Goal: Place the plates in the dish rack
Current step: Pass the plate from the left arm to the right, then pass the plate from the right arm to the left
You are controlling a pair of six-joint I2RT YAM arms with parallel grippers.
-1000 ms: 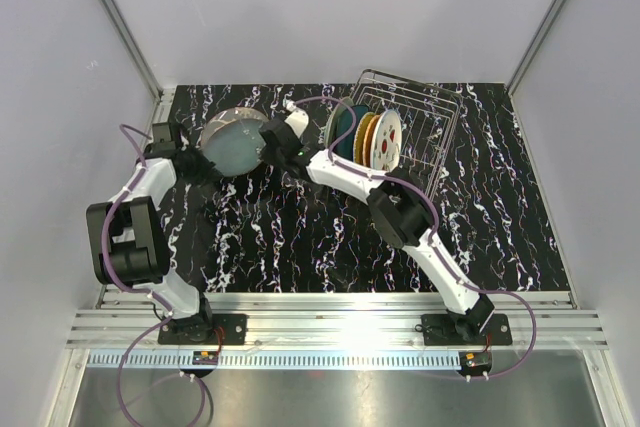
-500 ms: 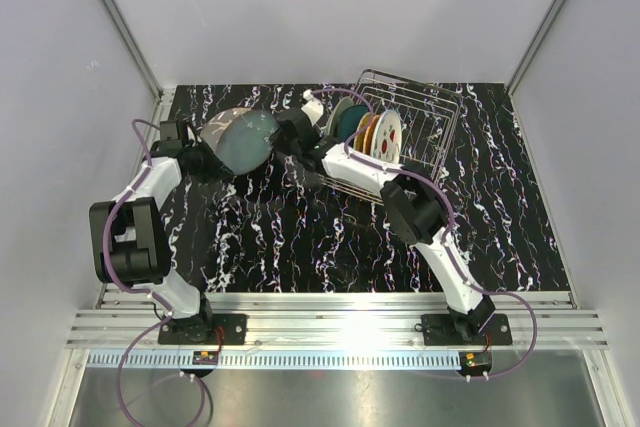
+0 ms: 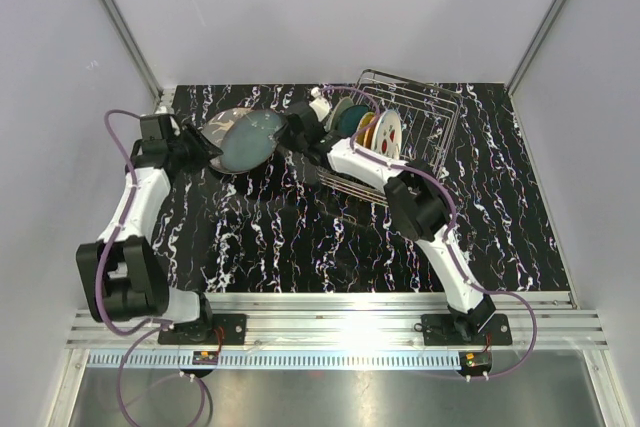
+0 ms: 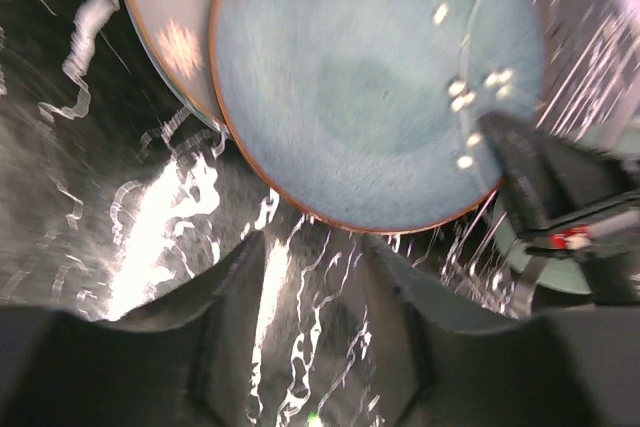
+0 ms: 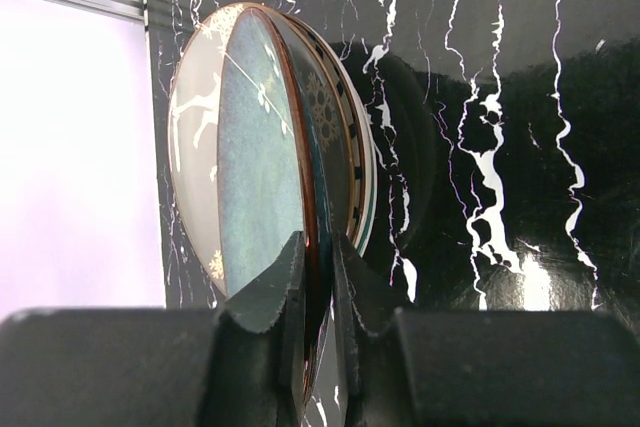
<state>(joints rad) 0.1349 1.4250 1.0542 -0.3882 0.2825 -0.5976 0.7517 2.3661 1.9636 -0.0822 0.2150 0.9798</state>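
While the right gripper (image 5: pixel 318 249) pinches the rim of a round blue-grey glazed plate with a brown edge (image 5: pixel 262 147), its fingers drawn in narrow on that rim, the plate stands tilted up off the black white-veined table top (image 3: pixel 300 237). It is to the left of the silver wire dish rack (image 3: pixel 437 112) and apart from it. A pale grey-brown round plate with white markings (image 4: pixel 165 17) lies partly hidden behind the held plate, on its left side. In the right wrist view, darker rims show against the held plate's other face; these may be more plates or only a reflection in the glossy top.

The left gripper (image 4: pixel 312 252) sits near the plate's opposite edge. Its jaws are apart with only table top between them, gripping nothing.

Three plates stand on edge in the left half of the rack: a dark teal plate (image 3: pixel 347 119), an orange-tan plate (image 3: pixel 368 133) and a white plate with red marks (image 3: pixel 389 140).
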